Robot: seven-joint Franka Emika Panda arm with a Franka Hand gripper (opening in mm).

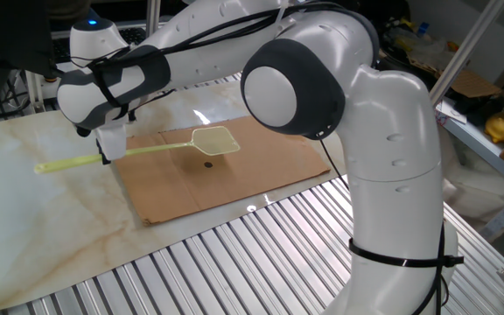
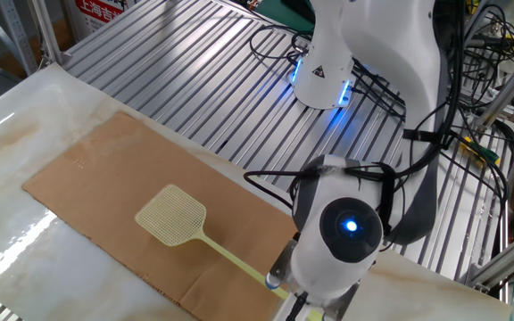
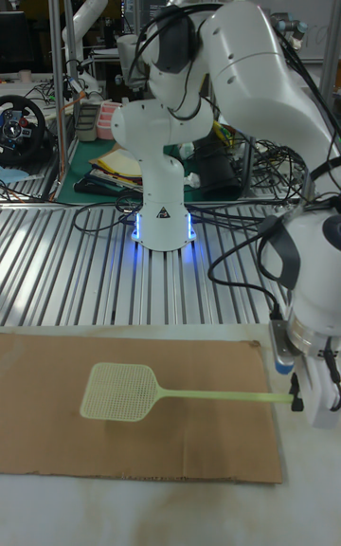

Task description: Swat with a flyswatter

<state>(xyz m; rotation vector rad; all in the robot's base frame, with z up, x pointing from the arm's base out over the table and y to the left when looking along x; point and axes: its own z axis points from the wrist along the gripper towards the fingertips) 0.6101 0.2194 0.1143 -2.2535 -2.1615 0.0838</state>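
The flyswatter (image 1: 215, 139) is pale yellow-green, with a long thin handle and a squarish mesh head. My gripper (image 1: 108, 152) is shut on the handle partway along, at the left end of the cardboard sheet (image 1: 234, 179). The handle's tail sticks out past the fingers over the marble. The mesh head (image 2: 171, 214) lies over the middle of the cardboard (image 2: 105, 192); whether it touches the sheet I cannot tell. In the tall fixed view the flyswatter (image 3: 118, 391) runs level from the gripper (image 3: 299, 396) to the left.
A small dark spot (image 1: 208, 164) marks the cardboard just in front of the mesh head. The sheet lies on a marble tabletop (image 1: 51, 219) bordered by ribbed metal flooring (image 1: 261, 262). The arm's base (image 3: 163, 224) stands behind the cardboard, with cables around it.
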